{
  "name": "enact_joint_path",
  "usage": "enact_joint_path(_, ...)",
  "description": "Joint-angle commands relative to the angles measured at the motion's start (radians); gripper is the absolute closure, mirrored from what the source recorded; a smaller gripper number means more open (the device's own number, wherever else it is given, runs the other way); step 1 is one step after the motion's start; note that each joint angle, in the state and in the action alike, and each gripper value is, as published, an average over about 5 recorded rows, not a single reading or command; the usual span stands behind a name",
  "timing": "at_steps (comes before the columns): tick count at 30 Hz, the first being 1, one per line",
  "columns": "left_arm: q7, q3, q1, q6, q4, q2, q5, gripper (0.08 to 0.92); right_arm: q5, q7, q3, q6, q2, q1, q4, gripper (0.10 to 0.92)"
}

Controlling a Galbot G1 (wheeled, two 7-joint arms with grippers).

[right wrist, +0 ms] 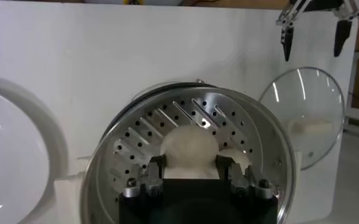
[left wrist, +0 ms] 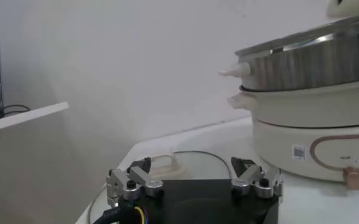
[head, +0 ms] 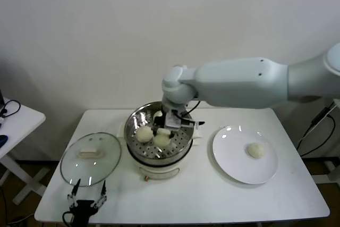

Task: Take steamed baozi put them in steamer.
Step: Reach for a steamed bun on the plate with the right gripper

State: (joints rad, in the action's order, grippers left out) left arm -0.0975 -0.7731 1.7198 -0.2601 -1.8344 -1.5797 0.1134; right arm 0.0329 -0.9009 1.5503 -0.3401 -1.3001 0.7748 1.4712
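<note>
The steamer [head: 139,114], a shiny steel pot on a cream base, stands mid-table with two baozi [head: 144,133] [head: 161,140] on its perforated tray. My right gripper [head: 166,127] reaches down inside the pot. In the right wrist view, the right gripper [right wrist: 190,167] is shut on a third baozi [right wrist: 188,149] just above the tray [right wrist: 142,131]. Another baozi [right wrist: 237,157] lies beside it. One more baozi [head: 256,150] rests on the white plate [head: 234,160] at the right. My left gripper [head: 88,191] waits open at the table's front left corner.
A round glass lid [head: 90,158] with a white handle lies flat left of the steamer, just beyond the left gripper [left wrist: 194,176]. The steamer's side [left wrist: 313,103] rises close by it. A small white side table [head: 16,118] stands off to the left.
</note>
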Motion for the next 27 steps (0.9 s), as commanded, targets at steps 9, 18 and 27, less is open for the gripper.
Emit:
enact_joint_path(9,0.0,-0.002,-0.003,-0.002,0.006,0.0,-0.001,0.177,-0.059,0.001,-0.011,-0.028,-0.065,-0.131,-0.1,0.448)
enact_joint_path(18,-0.001,-0.001,-0.002,-0.003,0.003,0.0,-0.002,0.177,-0.046,-0.002,-0.023,-0.052,-0.063,-0.125,-0.11,0.356)
enact_joint_path(27,-0.003,0.0,0.003,-0.004,0.001,-0.002,0.002,0.177,0.08,-0.1,-0.021,-0.081,-0.003,0.009,-0.075,0.205)
